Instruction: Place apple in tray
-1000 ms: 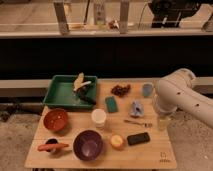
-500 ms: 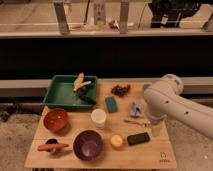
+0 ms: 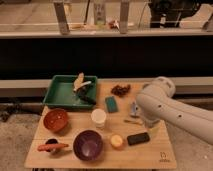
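Observation:
The apple (image 3: pixel 116 141) is a small yellow-orange fruit on the wooden table (image 3: pixel 150 155), near the front, between a purple bowl (image 3: pixel 88 145) and a black flat object (image 3: pixel 138 138). The dark green tray (image 3: pixel 59 95) stands at the table's back left and holds a pale yellowish item and a dark one. My white arm (image 3: pixel 165 110) reaches in from the lower right, with its bulky joint over the table's right side. The gripper itself does not show; it is hidden or out of view.
An orange-red bowl (image 3: pixel 55 120) and a carrot (image 3: pixel 52 146) lie at the left. A white cup (image 3: pixel 98 118) stands mid-table, with a teal block (image 3: pixel 111 104) and a brown cluster (image 3: pixel 120 90) behind it. A small blue-grey item (image 3: pixel 134 109) lies beside the arm.
The arm has swung left and nearer the camera, now covering the table's right side and the items that stood there.

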